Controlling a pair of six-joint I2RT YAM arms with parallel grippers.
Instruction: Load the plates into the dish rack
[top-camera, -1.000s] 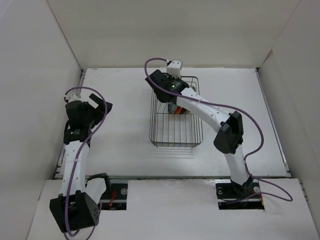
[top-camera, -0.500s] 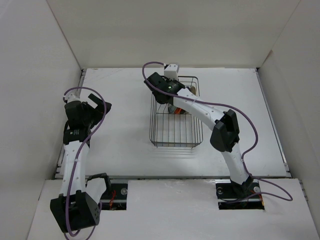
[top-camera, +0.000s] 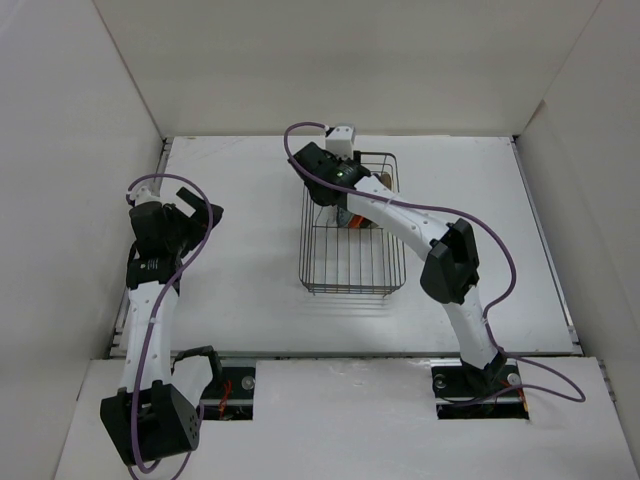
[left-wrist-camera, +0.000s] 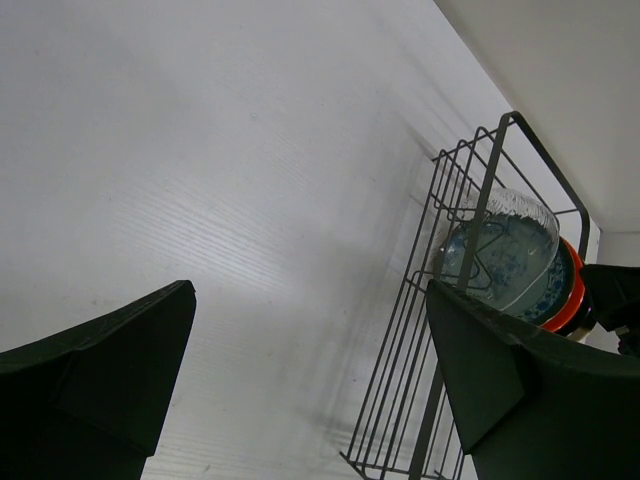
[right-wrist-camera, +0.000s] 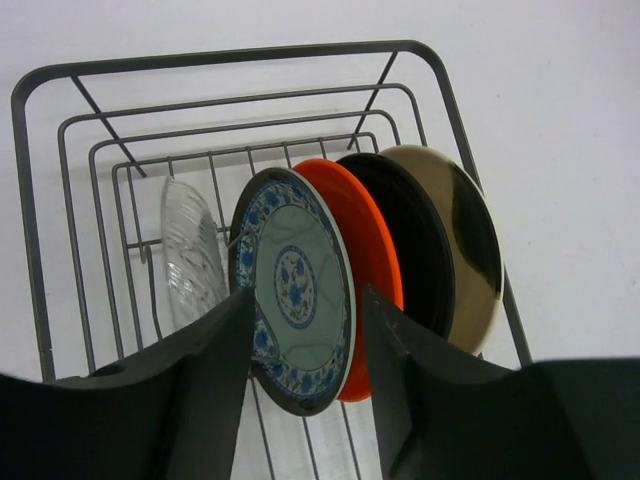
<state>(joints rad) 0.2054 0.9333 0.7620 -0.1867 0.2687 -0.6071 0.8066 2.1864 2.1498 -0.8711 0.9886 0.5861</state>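
The dish rack (right-wrist-camera: 30, 190) holds all the plates upright in a row: clear glass (right-wrist-camera: 190, 255), teal-patterned (right-wrist-camera: 295, 290), orange (right-wrist-camera: 375, 250), glossy black (right-wrist-camera: 420, 250) and cream (right-wrist-camera: 470, 240). My right gripper (right-wrist-camera: 306, 292) hangs over the rack's far end (top-camera: 345, 205). It is open, with its jaws either side of the teal-patterned plate's lower rim, and that plate rests in the wires. My left gripper (left-wrist-camera: 308, 290) is wide open and holds nothing. It is at the table's left (top-camera: 195, 208), well away from the rack (top-camera: 350, 250). In the left wrist view the glass plate (left-wrist-camera: 505, 250) shows through the wires.
White walls enclose the table on three sides. The rack's near half (top-camera: 350, 270) has no plates in it. My right arm's elbow (top-camera: 450, 262) stands just right of the rack. The arm bases sit at the near edge.
My right gripper's jaws have parted off the teal-patterned plate. That arm's wrist and elbow shifted slightly left earlier, then held still. The left arm has not moved.
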